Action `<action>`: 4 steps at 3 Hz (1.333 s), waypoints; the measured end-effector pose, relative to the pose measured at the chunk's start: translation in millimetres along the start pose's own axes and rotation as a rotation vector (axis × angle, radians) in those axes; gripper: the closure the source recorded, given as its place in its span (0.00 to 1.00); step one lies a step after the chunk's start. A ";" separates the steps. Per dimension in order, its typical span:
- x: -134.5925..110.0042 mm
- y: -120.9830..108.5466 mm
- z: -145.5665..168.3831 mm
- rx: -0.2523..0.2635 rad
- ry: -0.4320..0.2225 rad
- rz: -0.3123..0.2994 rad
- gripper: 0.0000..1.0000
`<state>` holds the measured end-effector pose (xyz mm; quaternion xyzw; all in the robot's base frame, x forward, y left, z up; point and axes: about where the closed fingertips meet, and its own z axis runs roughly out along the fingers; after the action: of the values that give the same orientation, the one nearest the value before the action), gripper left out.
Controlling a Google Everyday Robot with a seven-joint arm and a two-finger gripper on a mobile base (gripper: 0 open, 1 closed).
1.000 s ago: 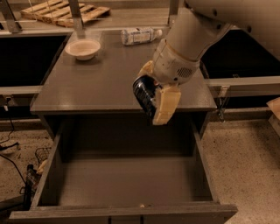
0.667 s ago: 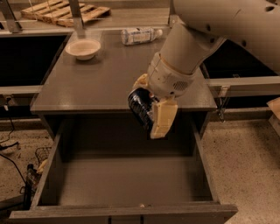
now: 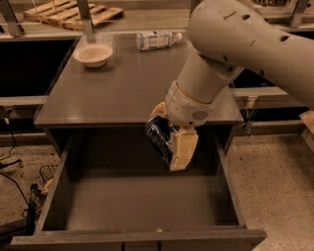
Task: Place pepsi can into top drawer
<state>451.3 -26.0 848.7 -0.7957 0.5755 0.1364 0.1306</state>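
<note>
The pepsi can [image 3: 158, 138] is dark blue and tilted, held between the cream fingers [image 3: 182, 149] of my gripper [image 3: 169, 142]. The gripper is shut on the can and holds it in the air over the back part of the open top drawer [image 3: 142, 203], just in front of the cabinet top's front edge. The drawer is a wide, shallow grey box pulled fully out, with nothing on its flat bottom. My large pale arm reaches down from the upper right and hides part of the cabinet top.
On the grey cabinet top [image 3: 113, 93] a pale bowl [image 3: 93, 54] stands at the back left and a clear plastic bottle [image 3: 157, 39] lies on its side at the back. A wooden pallet [image 3: 73, 14] lies behind. Speckled floor is on both sides.
The gripper with the can has moved down and toward the front, from over the cabinet top's front edge to over the open drawer.
</note>
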 end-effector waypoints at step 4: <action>14.3 -6.2 59.7 -0.077 0.010 0.026 1.00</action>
<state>457.5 -15.0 788.3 -0.7933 0.5808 0.1559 0.0951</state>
